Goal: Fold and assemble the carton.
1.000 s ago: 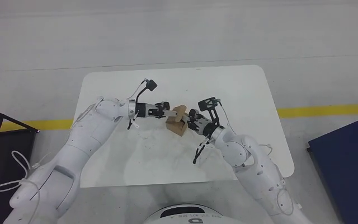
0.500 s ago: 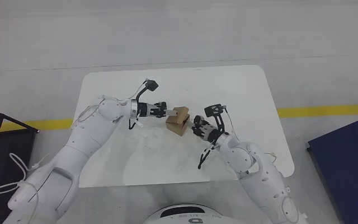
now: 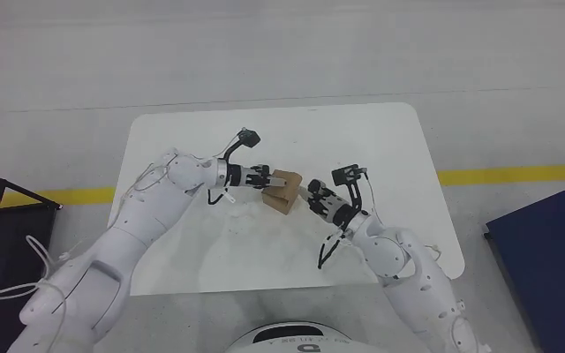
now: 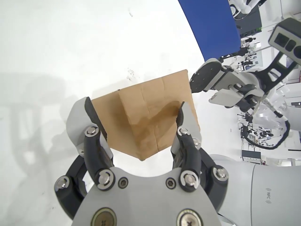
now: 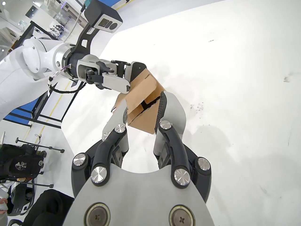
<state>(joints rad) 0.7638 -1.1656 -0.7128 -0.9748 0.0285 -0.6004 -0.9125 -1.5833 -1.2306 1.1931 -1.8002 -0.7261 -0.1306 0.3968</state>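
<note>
A small brown carton (image 3: pixel 282 189), partly folded, sits near the middle of the white table (image 3: pixel 371 141). My left gripper (image 3: pixel 267 181) comes at it from the left and is shut on it. In the left wrist view the two fingers (image 4: pixel 94 116) press the sides of the carton (image 4: pixel 150 109). My right gripper (image 3: pixel 309 191) stands at the carton's right end, open. In the right wrist view its fingertips (image 5: pixel 164 104) straddle the near corner of the carton (image 5: pixel 143 116), where a flap seam gapes. The left gripper (image 5: pixel 127 76) holds the far side there.
The table's edges lie well away from both grippers. A blue panel (image 3: pixel 530 256) stands on the floor to the right. A dark frame (image 3: pixel 18 199) stands to the left, and a yellow floor line (image 3: pixel 503 175) runs behind the table.
My right arm has drawn back a little to the right and toward the front edge. The left arm shifted slightly right. The carton stays in about the same place.
</note>
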